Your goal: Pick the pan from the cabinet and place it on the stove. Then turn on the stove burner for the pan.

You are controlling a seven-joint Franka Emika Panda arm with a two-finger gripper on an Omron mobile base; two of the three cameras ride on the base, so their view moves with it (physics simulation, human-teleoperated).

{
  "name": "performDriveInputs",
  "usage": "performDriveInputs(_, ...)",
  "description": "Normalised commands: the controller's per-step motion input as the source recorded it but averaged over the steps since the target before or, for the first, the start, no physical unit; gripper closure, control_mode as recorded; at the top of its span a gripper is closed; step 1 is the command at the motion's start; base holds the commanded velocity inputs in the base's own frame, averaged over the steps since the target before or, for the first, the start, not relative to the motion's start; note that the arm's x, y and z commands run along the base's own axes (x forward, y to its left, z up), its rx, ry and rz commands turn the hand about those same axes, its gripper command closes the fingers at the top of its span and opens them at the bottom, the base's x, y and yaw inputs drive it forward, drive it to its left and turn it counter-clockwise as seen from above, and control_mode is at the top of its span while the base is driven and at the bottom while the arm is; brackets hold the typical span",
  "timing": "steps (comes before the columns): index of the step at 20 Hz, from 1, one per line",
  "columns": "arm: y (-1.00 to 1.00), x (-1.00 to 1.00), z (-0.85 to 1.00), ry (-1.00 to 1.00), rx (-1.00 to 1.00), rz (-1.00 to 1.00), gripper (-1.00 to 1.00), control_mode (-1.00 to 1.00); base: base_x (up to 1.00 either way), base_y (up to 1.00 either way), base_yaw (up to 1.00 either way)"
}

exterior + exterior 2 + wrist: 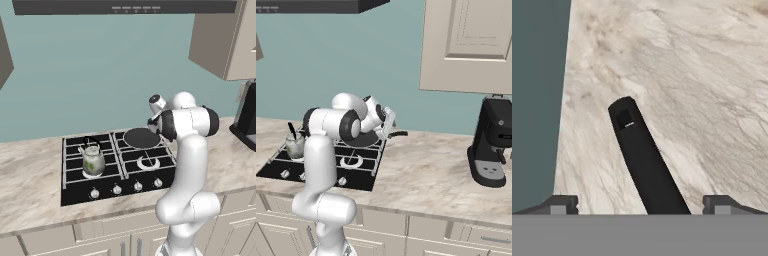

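In the hand view the gripper [640, 204] has its two tips spread wide at the bottom of the frame, holding nothing. The black handle [643, 160] of the pan [142, 138] runs between them, from the bottom centre up toward the upper left, over the marble counter [702, 90]. So its long axis points away from the hand, and the pan body lies behind the tips. In the left base view the pan sits on the back right burner of the stove [112, 162], near the centre of the frame. The arm is bent low over it, wrist turned sideways. I judge the knobs [127, 188] come next.
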Motion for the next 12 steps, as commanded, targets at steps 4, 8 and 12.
performDriveInputs(4,0.09,-0.05,0.16,-0.08,-0.02,0.01,-1.0,-1.0,0.0,0.0,0.0)
performDriveInputs(8,0.17,-0.32,0.14,-0.04,-0.01,0.01,-1.0,-1.0,0.0,0.0,0.0)
performDriveInputs(12,0.29,-0.51,0.16,-0.01,0.0,0.02,-1.0,-1.0,0.0,0.0,0.0)
